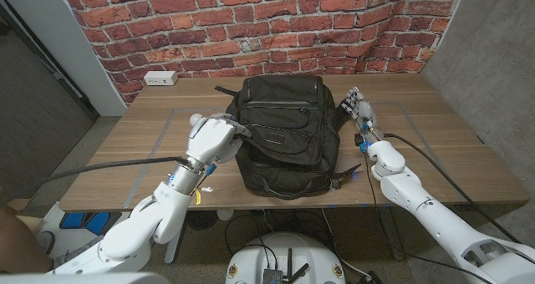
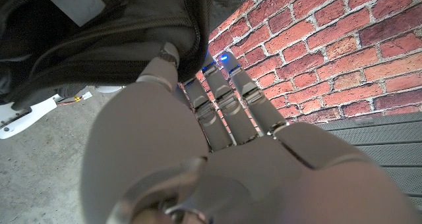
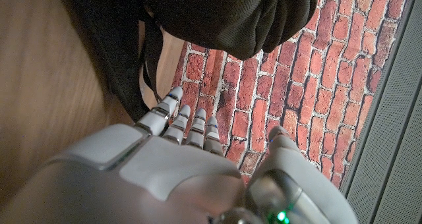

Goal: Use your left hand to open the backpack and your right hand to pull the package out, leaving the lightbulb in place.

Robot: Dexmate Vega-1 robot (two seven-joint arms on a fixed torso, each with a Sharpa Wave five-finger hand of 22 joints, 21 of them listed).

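A black backpack lies on the wooden table, its top toward the brick wall. My left hand is at its left side. In the left wrist view the thumb presses the bag's fabric edge while the fingers reach under it, so the edge is pinched. A pale flat patch shows in the dark folds; I cannot tell what it is. My right hand stands beside the bag's right side, fingers straight and holding nothing. The white lightbulb is on the table beside my left hand.
A white power strip sits at the table's back left corner. Straps and a small buckle trail from the backpack's front right corner. Bare wood stretches right of my right arm. The brick wall stands close behind.
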